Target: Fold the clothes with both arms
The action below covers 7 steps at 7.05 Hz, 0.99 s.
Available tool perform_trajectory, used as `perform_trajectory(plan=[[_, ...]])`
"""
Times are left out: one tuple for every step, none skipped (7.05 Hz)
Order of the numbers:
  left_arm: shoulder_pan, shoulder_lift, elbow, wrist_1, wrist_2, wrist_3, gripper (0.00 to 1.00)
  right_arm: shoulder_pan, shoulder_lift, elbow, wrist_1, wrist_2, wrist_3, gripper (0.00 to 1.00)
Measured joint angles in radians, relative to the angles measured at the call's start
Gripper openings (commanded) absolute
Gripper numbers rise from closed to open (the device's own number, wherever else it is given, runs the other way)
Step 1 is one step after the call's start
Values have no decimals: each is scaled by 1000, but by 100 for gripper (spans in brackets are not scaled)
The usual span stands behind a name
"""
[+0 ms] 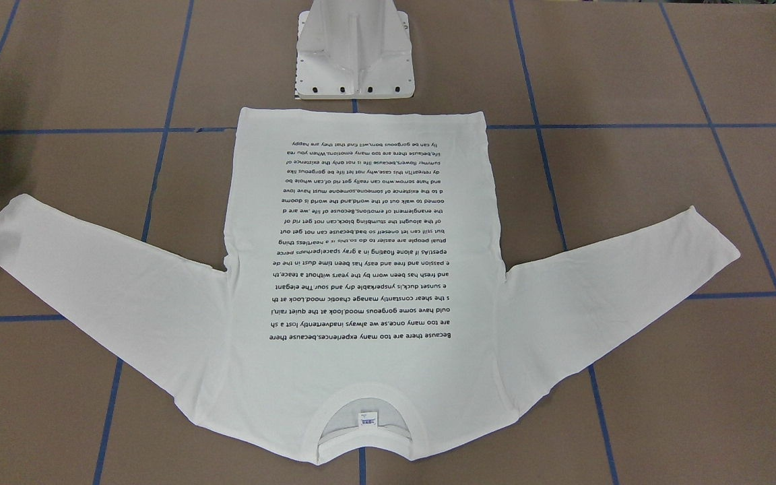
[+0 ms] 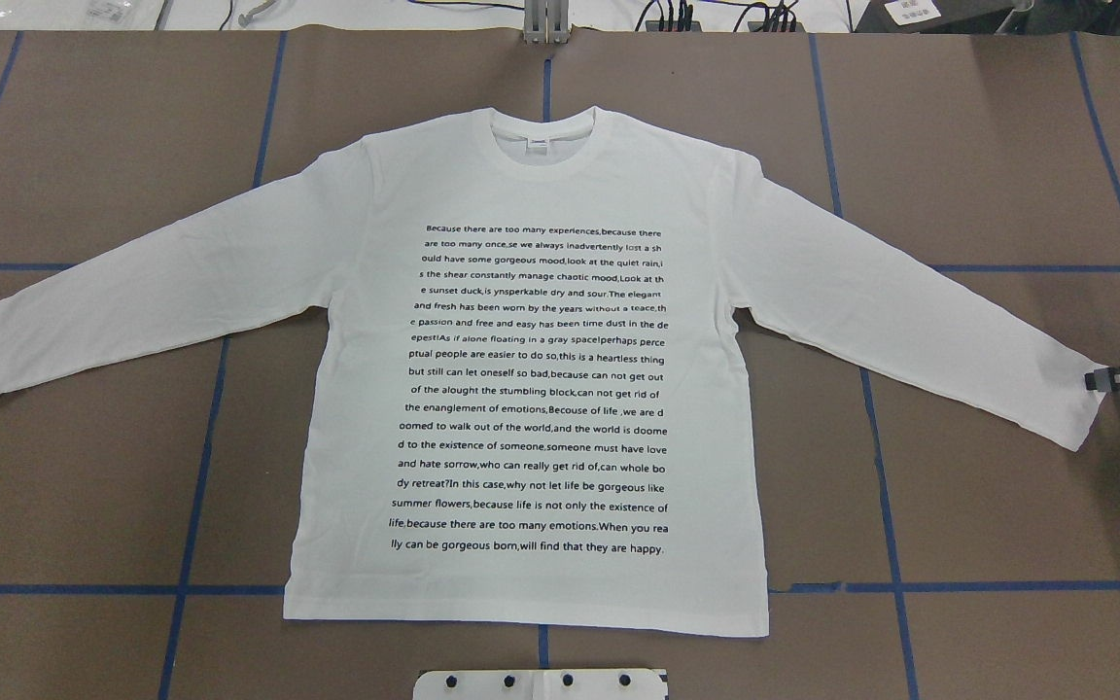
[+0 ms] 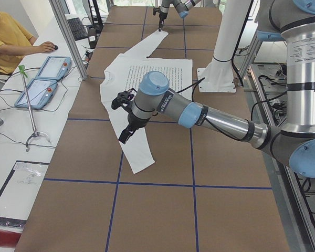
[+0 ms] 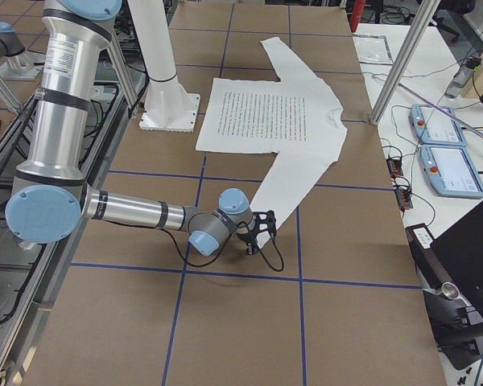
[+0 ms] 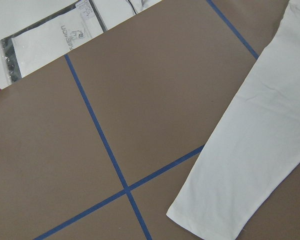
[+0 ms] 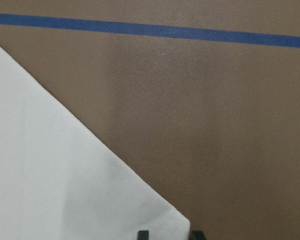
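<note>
White long-sleeved T-shirt [image 2: 531,389] is spread flat on the table [image 2: 84,146]. Right gripper [image 2: 1100,379] is parked at the right cuff [image 2: 1083,413], jaws apart around its corner, sleeve running inward. Left gripper [image 3: 125,134] is held over the left sleeve [image 3: 139,152]; it is empty, but whether open or shut can't be judged.

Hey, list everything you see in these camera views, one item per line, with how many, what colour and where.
T-shirt: one, white with black printed text, flat on the table, print up, sleeves spread.
Table: one, brown with blue tape lines, under the shirt.
Pedestal base: one, white, just beyond the shirt's hem.
Control tablets: two, light blue, on the side bench.
Person: one, yellow top, at the side bench.
Plastic packet: one, clear, beside the table's edge.
Arms: two, silver-grey with light blue joints.
Left gripper: one, black, over the sleeve on the robot's left; whether open or shut is unclear.
Right gripper: one, black, at the other cuff, fingers apart.
</note>
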Motion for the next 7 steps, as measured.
perform_trajectory(plan=[[0, 0, 0, 0, 0, 0, 100, 1, -1, 2, 0, 0, -1, 0], [0, 0, 0, 0, 0, 0, 100, 8, -1, 11, -3, 5, -4, 0], [0, -1, 0, 0, 0, 0, 100, 31, 0, 27, -14, 18, -8, 0], [0, -1, 0, 0, 0, 0, 100, 65, 1, 59, -52, 40, -10, 0], [0, -1, 1, 0, 0, 1, 100, 99, 13, 138, -159, 62, -11, 0], [0, 0, 1, 0, 0, 0, 100, 126, 56, 255, -347, 70, -11, 0], [0, 0, 1, 0, 0, 0, 100, 143, 130, 369, -566, 68, -11, 0]])
